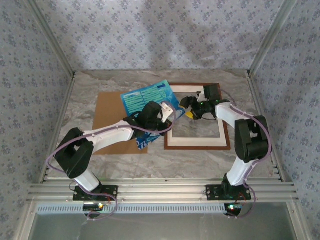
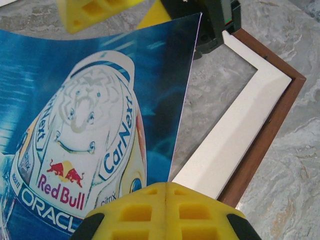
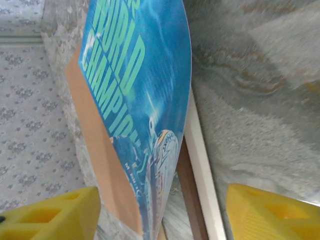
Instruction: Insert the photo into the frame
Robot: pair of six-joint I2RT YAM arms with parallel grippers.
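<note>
Top external view: the photo (image 1: 149, 97) is held lifted and tilted over the left side of the frame (image 1: 228, 137), partly above a brown board (image 1: 107, 117). The left gripper (image 1: 174, 114) is clamped on the photo's near edge. The right gripper (image 3: 162, 210) is seen with jaws apart, astride the photo's edge. The photo is not yet laid inside the white mat (image 1: 195, 142); lowering and aligning are judged to remain.
</note>
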